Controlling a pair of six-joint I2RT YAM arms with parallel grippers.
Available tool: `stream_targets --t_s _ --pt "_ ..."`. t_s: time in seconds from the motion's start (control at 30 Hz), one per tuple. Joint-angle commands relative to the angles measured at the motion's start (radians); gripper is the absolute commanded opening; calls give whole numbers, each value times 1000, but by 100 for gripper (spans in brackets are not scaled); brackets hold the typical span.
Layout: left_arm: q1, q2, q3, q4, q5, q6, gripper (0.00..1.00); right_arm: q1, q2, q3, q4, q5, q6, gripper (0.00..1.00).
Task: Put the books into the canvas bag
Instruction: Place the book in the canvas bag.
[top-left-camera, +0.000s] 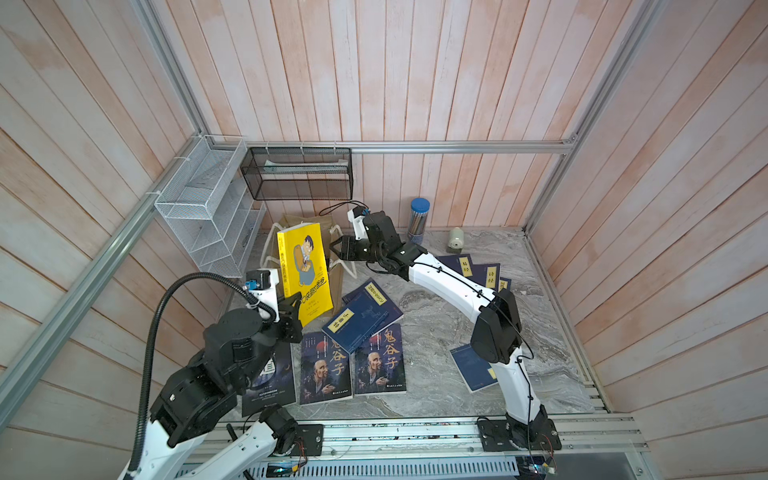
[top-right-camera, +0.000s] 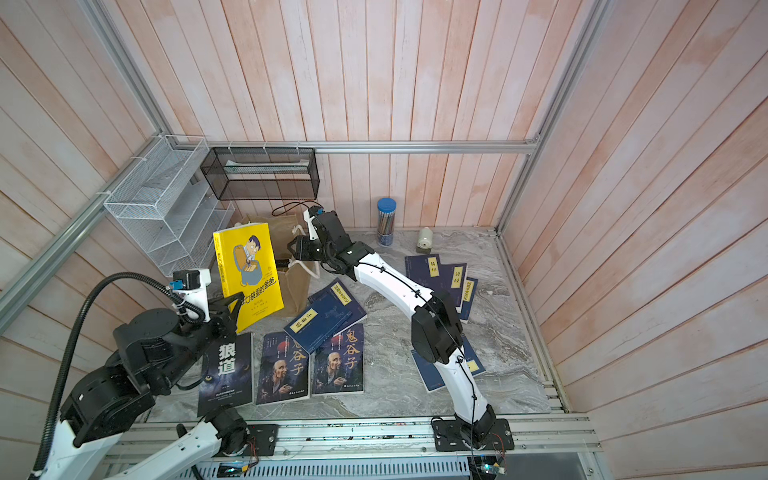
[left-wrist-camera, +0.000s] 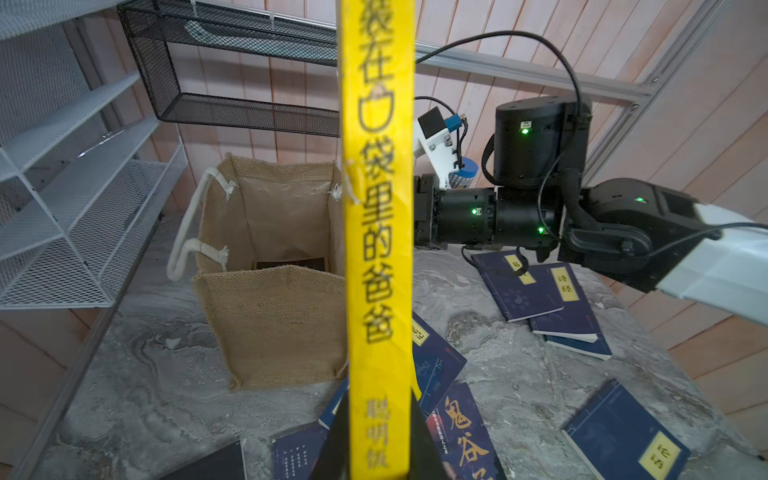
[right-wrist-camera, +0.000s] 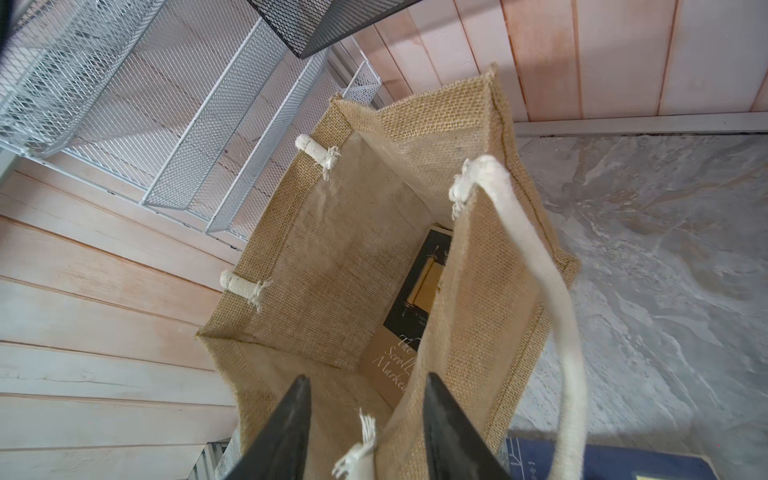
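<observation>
Grey marble table (top-left-camera: 436, 332), walled in by pink boards.

White wire rack (top-left-camera: 208, 208) on the left wall. Black mesh basket (top-left-camera: 297, 174) on the back rail beside it.

Canvas bag (left-wrist-camera: 270, 324) stands upright at the table's back left, below the basket, mouth open. One brown-black book (right-wrist-camera: 419, 291) lies flat on its floor.

Yellow book (top-left-camera: 305, 270) is held upright in the air, in front of the bag.

Flat on the table:
- black book (top-right-camera: 226, 370)
- two portrait books (top-left-camera: 326, 370) side by side
- navy books (top-left-camera: 361, 320) overlapping them
- three more navy books (top-left-camera: 478, 270) fanned behind the right arm
- one (top-left-camera: 469, 368) by its elbow

Left gripper (top-left-camera: 296, 309) is clamped on the yellow book's spine, low down.

Right gripper (right-wrist-camera: 368, 376) is at the bag's rim, jaws parted. One finger is inside, and the near wall stands between them.

Blue-capped pencil tube (top-left-camera: 419, 220) stands against the back wall.
</observation>
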Motion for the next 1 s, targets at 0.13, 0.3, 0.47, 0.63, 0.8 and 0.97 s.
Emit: stream_targets --t_s 0.13,0.3,0.47,0.63,0.8,0.97 --pt "4 113 122 98 -151 125 0 3 51 66 -59 -20 3 44" --pt "73 182 185 146 -139 167 0 -5 24 16 -49 -14 -1 41" --pt "251 261 265 157 32 162 0 -16 13 -24 -49 -12 1 42" --pt "415 339 316 152 198 147 0 -19 -10 -37 -63 1 -14 43" --pt "559 428 325 174 418 134 0 -25 -54 -98 -28 21 -18 45" --pt "631 512 323 201 531 145 0 -40 -55 -121 4 -18 -1 45"
